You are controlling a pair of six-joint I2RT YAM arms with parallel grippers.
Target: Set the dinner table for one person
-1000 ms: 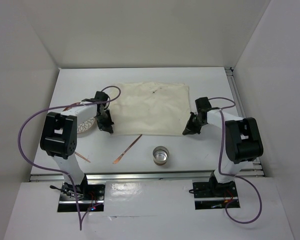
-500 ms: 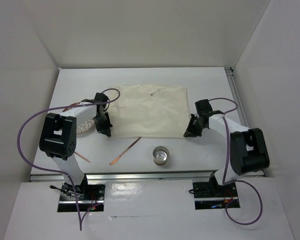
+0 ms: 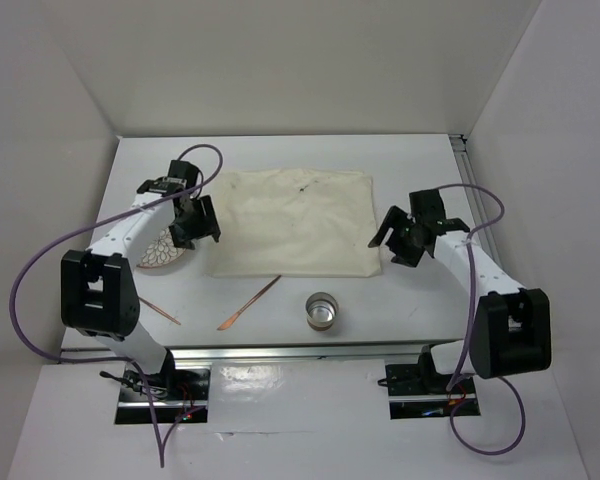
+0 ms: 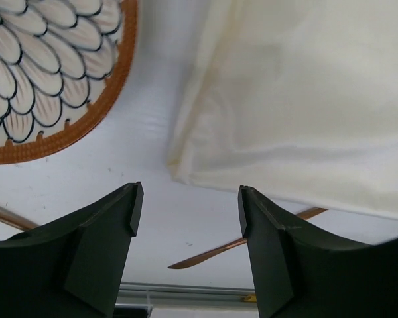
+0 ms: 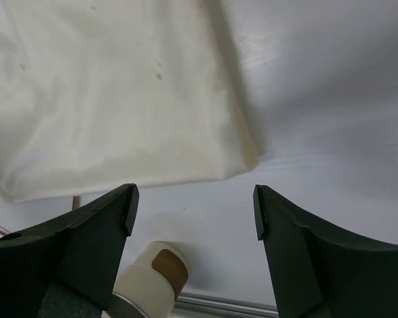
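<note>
The white dinner table (image 3: 420, 300) carries a cream placemat (image 3: 295, 222) spread flat at its middle. My left gripper (image 3: 194, 226) hangs open just off the mat's near-left corner, with nothing between its fingers. In the left wrist view the gripper (image 4: 189, 209) frames bare table below the mat's corner (image 4: 305, 99). My right gripper (image 3: 396, 240) hangs open off the mat's near-right corner. The right wrist view shows it (image 5: 194, 212) empty over the table, the mat (image 5: 113, 93) lying beyond its tips.
A patterned plate (image 3: 162, 250) with a brown rim (image 4: 46, 73) lies left of the mat. A copper knife (image 3: 250, 303) and a cup (image 3: 322, 311) sit near the front edge. Another copper utensil (image 3: 160, 310) lies at front left. White walls enclose the table.
Both grippers were shut on the mat's near corners; they have opened, let go and drawn up and outward. The mat now lies in about the same place.
</note>
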